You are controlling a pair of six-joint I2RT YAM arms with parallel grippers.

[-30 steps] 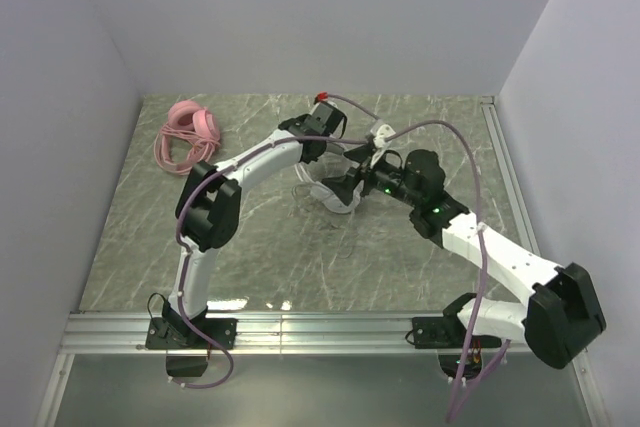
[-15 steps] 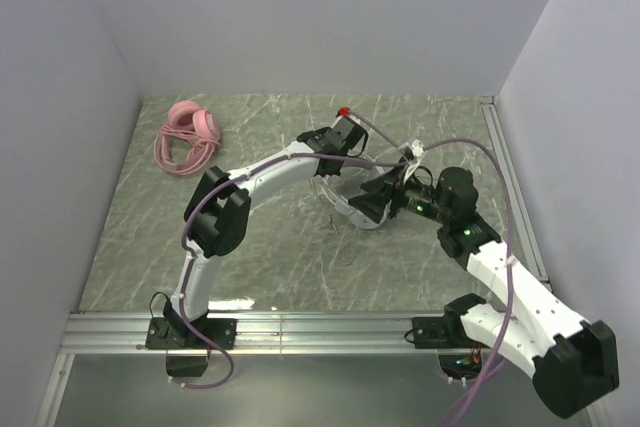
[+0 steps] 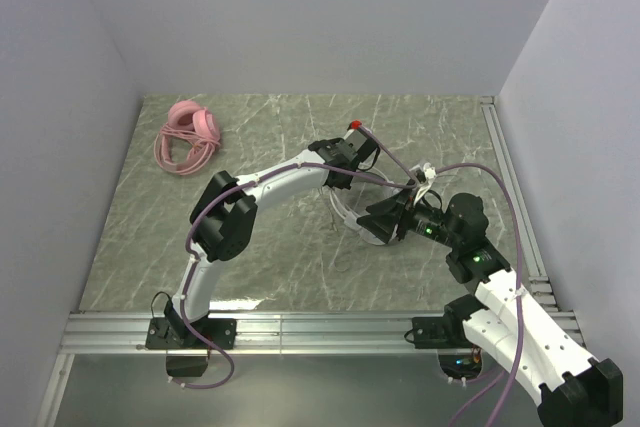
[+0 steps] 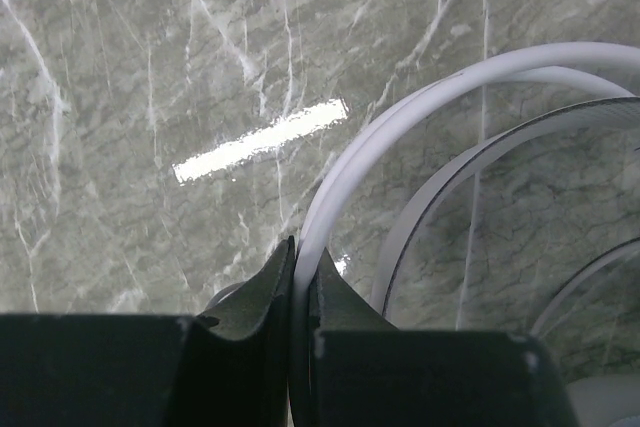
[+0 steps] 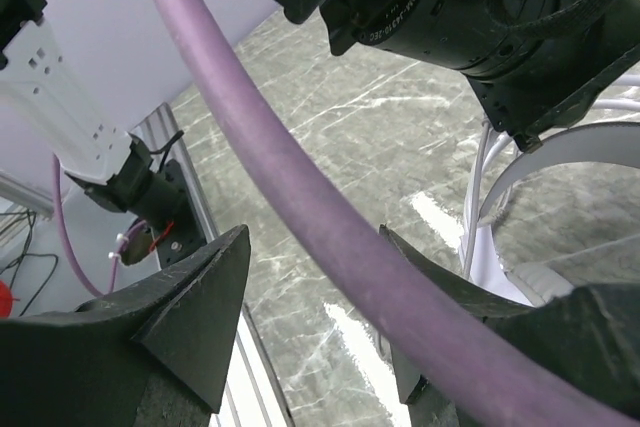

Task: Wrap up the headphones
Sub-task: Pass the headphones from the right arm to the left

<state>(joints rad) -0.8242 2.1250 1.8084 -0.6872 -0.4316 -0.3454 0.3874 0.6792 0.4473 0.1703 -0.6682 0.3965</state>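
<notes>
The white/grey headphones [image 3: 345,215] lie mid-table between both arms. My left gripper [image 3: 348,179] is shut on their white headband [image 4: 420,107]; in the left wrist view the band curves down in between the fingertips [image 4: 275,272]. My right gripper [image 3: 382,219] is open right beside the headset, and its two fingers [image 5: 190,317] stand wide apart. The headband shows at the right of that view [image 5: 560,152]. I cannot make out the thin dark cable. The pink headphones [image 3: 186,137] lie with their coiled pink cable at the far left.
The left arm's purple hose [image 5: 300,207] crosses in front of my right gripper's jaws, and the left wrist [image 5: 470,17] is close above. White walls enclose the table on three sides. An aluminium rail [image 3: 300,327] runs along the near edge.
Both grippers and the white headphones have moved right and nearer over the last second. The left gripper has kept hold of the headband. The pink headphones have not moved.
</notes>
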